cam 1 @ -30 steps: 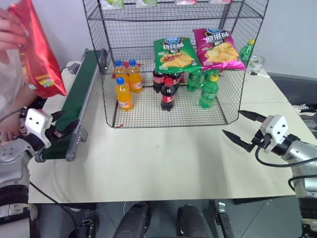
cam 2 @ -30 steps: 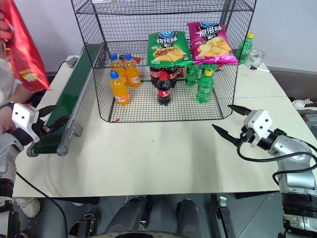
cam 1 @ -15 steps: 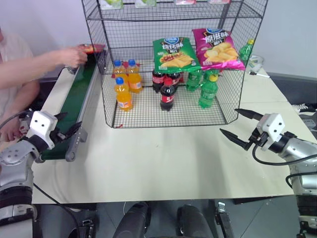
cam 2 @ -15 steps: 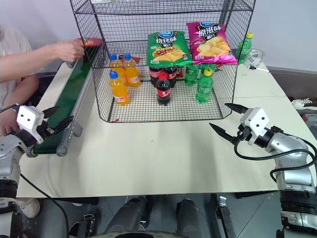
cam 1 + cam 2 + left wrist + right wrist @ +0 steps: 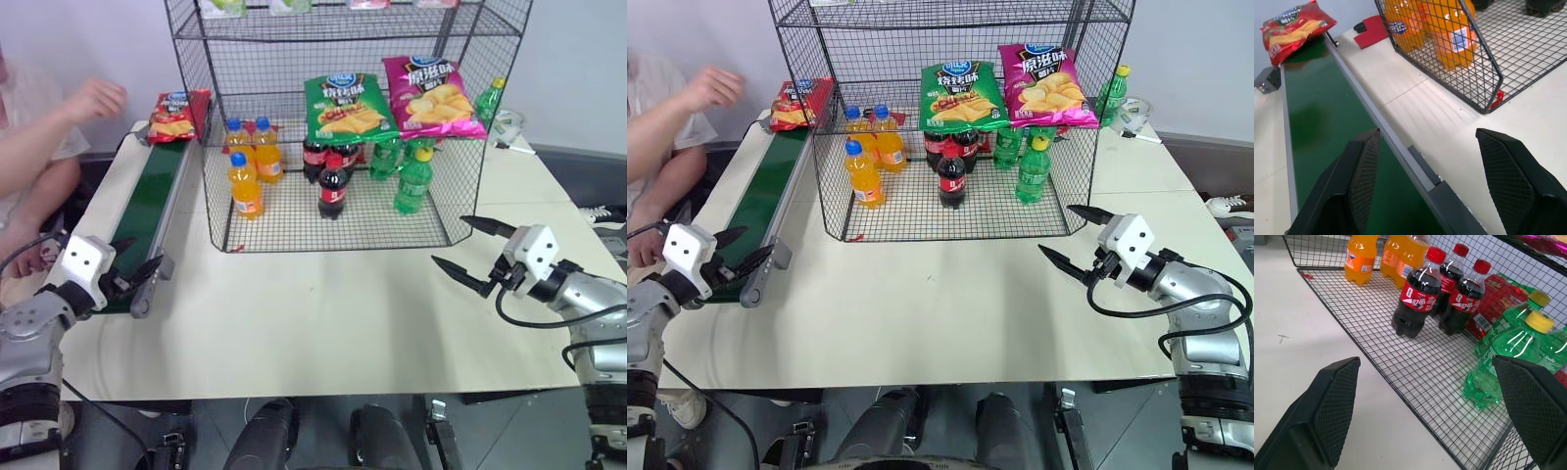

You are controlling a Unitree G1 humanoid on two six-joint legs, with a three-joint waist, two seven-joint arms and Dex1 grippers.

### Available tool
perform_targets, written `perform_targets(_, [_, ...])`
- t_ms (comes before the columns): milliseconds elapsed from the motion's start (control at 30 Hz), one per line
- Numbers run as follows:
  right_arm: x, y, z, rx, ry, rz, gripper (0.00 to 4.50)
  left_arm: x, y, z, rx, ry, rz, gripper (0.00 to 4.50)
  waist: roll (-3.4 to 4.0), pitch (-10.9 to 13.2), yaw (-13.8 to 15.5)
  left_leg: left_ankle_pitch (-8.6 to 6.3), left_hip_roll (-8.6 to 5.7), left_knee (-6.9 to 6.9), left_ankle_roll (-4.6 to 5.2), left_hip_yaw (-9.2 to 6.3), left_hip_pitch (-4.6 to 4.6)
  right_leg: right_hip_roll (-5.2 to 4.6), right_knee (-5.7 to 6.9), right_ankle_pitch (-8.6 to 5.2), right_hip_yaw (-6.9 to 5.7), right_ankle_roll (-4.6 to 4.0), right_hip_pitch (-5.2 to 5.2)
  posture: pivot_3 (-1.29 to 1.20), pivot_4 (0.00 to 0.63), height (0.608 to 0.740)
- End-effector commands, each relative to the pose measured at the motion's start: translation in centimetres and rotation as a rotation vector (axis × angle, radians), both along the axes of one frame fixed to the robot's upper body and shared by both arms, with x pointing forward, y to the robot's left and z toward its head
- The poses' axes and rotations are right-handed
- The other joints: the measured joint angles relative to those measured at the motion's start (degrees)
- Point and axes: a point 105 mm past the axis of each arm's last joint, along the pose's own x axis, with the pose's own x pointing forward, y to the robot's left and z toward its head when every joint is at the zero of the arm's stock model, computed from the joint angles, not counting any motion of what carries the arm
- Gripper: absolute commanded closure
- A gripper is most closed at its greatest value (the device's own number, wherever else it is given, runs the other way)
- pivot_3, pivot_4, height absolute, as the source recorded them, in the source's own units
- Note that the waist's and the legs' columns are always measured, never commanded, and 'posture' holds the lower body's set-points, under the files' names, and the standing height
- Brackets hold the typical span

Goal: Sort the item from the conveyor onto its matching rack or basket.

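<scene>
Left eye view: red snack bag (image 5: 177, 116) lies at the conveyor's (image 5: 147, 199) far end, untouched. Left gripper (image 5: 130, 272) waits at the near end, jaws spread; right gripper (image 5: 476, 253) likewise. Next: grasp the bag.

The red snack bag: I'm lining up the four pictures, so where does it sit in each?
Left eye view: red snack bag at the far end of the conveyor, upper left.
Right eye view: upper left, same belt end.
Left wrist view: top left corner, on the belt's far end.
Right wrist view: not in it.
Shared landmark: the orange bottles inside the rack.
</scene>
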Motion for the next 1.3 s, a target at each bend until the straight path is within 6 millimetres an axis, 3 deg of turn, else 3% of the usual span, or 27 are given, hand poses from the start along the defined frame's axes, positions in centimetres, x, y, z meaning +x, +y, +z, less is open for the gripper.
perform_targets(33, [0.0, 0.4, 0.7, -0.003, -0.033, 0.022, 0.00, -0.4, 0.0, 1.6, -0.006, -0.062, -0.013, 1.26, 0.00, 0.00, 0.00, 0.00, 0.00, 0.00, 0.00, 0.00, 0.00, 0.00, 0.00, 0.00, 0.00, 0.00, 0.00, 0.00, 0.150, 0.740])
perform_targets(233, [-1.1, 2.3, 0.7, 0.062, 0.044, 0.148, 0.00, -0.6, 0.0, 1.7, -0.013, -0.066, -0.007, 1.26, 0.00, 0.00, 0.00, 0.00, 0.00, -0.01, 0.00, 0.00, 0.00, 0.00, 0.00, -0.05, 0.00, -0.09, 0.00, 0.00, 0.150, 0.740])
perform_targets(400, [-2.8, 4.5, 0.3, 0.143, 0.211, 0.278, 0.00, -0.9, -0.3, 2.4, -0.022, -0.095, -0.013, 1.26, 0.01, 0.00, -0.01, -0.01, 0.01, -0.01, 0.00, -0.03, -0.05, -0.01, -0.01, -0.09, 0.01, -0.15, -0.03, 0.00, 0.150, 0.740])
perform_targets(633, [-2.3, 6.0, -0.3, 0.145, 0.220, 0.296, 0.00, -2.5, -0.5, 2.1, -0.025, -0.084, -0.020, 1.26, 0.01, 0.01, -0.18, -0.03, 0.01, -0.02, 0.01, -0.02, -0.11, -0.01, -0.08, -0.10, 0.01, -0.18, -0.08, 0.00, 0.150, 0.740])
perform_targets(767, [-1.1, 6.4, -0.5, 0.113, 0.155, 0.261, 0.00, -3.0, -0.1, 2.3, 0.008, -0.097, 0.002, 1.26, 0.01, 0.01, -0.10, -0.03, 0.02, -0.02, 0.00, -0.02, -0.14, -0.01, -0.12, -0.09, 0.01, -0.21, -0.10, 0.00, 0.150, 0.740])
perform_targets(967, [-0.4, 7.1, -0.4, 0.116, 0.123, 0.273, 0.00, -4.0, 0.6, 2.6, 0.123, -0.153, 0.038, 1.26, 0.01, 0.01, 0.19, -0.03, 0.02, -0.02, 0.00, -0.02, -0.16, -0.01, -0.21, -0.08, 0.00, -0.21, -0.27, 0.00, 0.150, 0.740])
perform_targets(1133, [-0.9, 7.7, -0.3, 0.130, 0.127, 0.341, 0.00, -5.7, 1.5, 3.5, 0.268, -0.223, 0.066, 1.26, 0.01, 0.02, 0.11, -0.04, 0.02, -0.03, 0.01, -0.01, -0.18, 0.00, -0.27, -0.08, 0.00, -0.22, -0.27, 0.00, 0.150, 0.740])
perform_targets(1200, [-1.1, 8.2, -0.6, 0.135, 0.143, 0.374, 0.00, -6.7, 1.8, 3.2, 0.456, -0.248, 0.060, 1.26, -0.02, 0.01, 0.03, -0.05, 0.02, -0.04, 0.01, -0.01, -0.18, 0.00, -0.27, -0.08, 0.00, -0.22, -0.26, 0.00, 0.150, 0.740])
perform_targets(1300, [-0.7, 8.6, -1.3, 0.111, 0.152, 0.384, 0.00, -7.7, 1.7, 2.2, 0.579, -0.244, 0.029, 1.26, 0.00, 0.02, 0.08, -0.07, 0.05, -0.07, -0.01, 0.02, -0.17, -0.01, -0.27, -0.06, 0.01, -0.27, -0.21, 0.00, 0.150, 0.740])
